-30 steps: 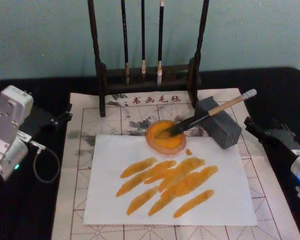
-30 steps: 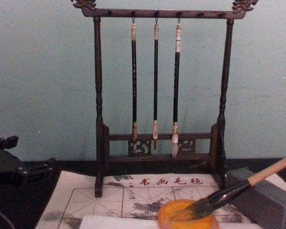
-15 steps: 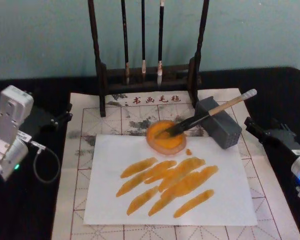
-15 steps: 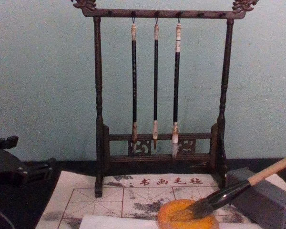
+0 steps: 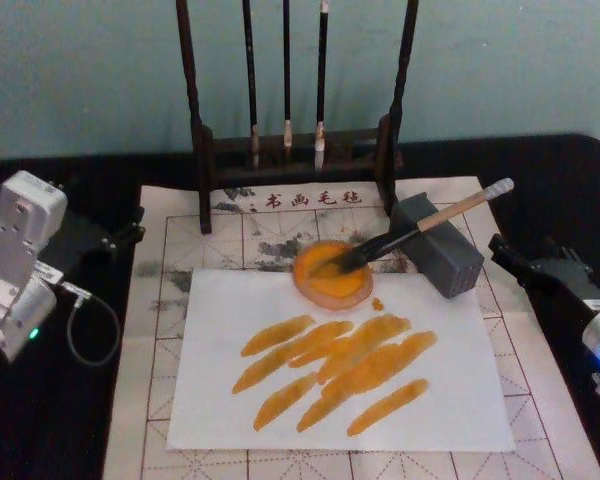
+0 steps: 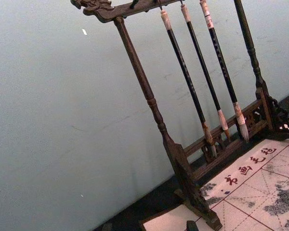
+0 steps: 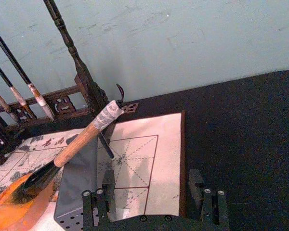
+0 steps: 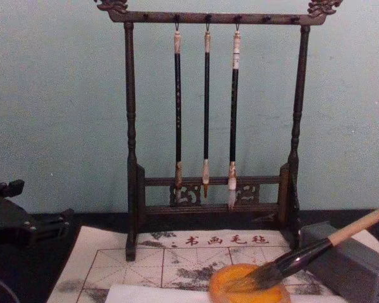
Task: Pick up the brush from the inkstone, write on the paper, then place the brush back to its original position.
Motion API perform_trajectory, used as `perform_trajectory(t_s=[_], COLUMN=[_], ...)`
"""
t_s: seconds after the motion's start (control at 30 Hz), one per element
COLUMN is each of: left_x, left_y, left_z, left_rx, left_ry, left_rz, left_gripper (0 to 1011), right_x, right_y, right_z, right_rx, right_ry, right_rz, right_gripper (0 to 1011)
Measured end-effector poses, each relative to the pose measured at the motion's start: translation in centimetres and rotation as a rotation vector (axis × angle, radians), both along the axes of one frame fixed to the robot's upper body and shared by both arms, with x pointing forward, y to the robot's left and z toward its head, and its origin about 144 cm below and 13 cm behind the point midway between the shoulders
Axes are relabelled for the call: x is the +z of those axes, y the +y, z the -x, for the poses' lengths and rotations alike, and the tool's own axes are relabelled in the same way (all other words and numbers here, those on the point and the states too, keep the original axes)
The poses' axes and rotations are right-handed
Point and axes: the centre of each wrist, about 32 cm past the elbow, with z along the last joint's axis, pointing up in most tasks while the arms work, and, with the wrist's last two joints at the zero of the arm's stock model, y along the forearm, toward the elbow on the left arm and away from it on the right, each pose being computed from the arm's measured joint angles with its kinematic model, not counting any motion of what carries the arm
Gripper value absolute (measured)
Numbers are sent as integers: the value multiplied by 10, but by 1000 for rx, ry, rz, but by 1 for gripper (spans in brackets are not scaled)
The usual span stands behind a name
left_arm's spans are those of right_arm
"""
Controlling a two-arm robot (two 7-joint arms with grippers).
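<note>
Pale-handled brush (image 5: 410,232) rests frame-center, bristles in orange inkstone (image 5: 330,274); right gripper (image 7: 151,192) open, left gripper (image 5: 125,232) jaws unclear.

Pale wooden brush (image 5: 412,231) handle, glossy black ferrule — matt white paper (image 5: 450,390), dark carved-wood rack (image 8: 131,145).

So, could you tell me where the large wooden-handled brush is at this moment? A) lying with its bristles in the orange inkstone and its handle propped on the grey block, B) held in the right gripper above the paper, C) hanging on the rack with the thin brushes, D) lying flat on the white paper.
A: the brush has its bristles in the inkstone and its handle leans on the grey block, with no gripper holding it.
</note>
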Motion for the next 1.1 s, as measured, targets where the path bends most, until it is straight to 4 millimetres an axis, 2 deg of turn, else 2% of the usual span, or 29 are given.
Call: perform_trajectory(t_s=[1.1], left_x=[0], left_y=[0], left_z=[0], left_rx=[0], left_ry=[0], left_rz=[0], left_gripper=[1001], right_x=[0], right_y=[0], right_z=[0], right_rx=[0], right_ry=[0], right_rz=[0], right_gripper=[1000])
